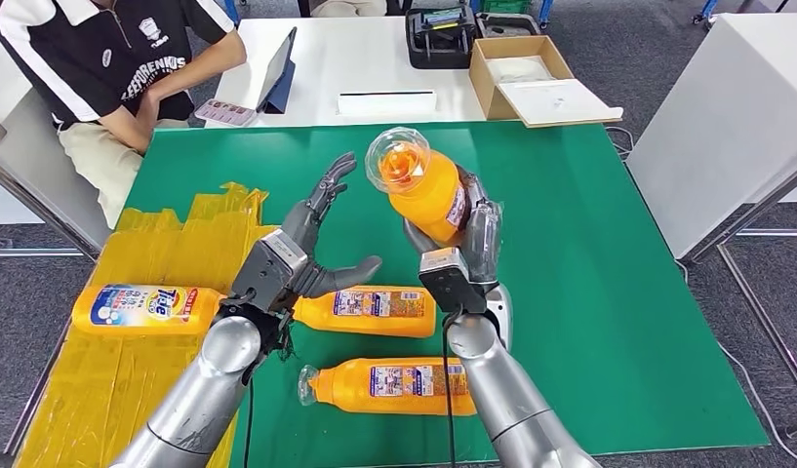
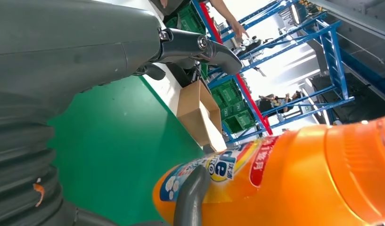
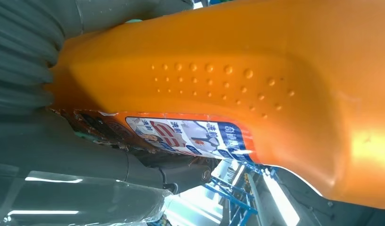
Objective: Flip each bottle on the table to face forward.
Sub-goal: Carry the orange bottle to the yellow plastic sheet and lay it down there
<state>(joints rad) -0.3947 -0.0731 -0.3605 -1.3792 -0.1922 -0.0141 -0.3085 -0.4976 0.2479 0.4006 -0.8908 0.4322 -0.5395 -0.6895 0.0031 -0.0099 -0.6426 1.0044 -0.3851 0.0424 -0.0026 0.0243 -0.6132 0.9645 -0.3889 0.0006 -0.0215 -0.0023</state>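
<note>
The lifted bottle (image 1: pixel 425 190) is gripped upright-ish by the right hand (image 1: pixel 462 255), roughly 2 o'clock from the spread-open, empty left hand (image 1: pixel 295 255).

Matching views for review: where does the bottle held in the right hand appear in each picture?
Head view: lifted bottle, upper centre, cap toward camera.
Left wrist view: orange body, lower right.
Right wrist view: close up, held by the right hand.
Shared landmark: green mat.

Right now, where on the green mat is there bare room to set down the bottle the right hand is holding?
Free: the mat to the right of the right hand, out to its edge, and the strip behind, toward the cardboard box. Crowded: the near-left, where two lying bottles and the left hand sit.
</note>
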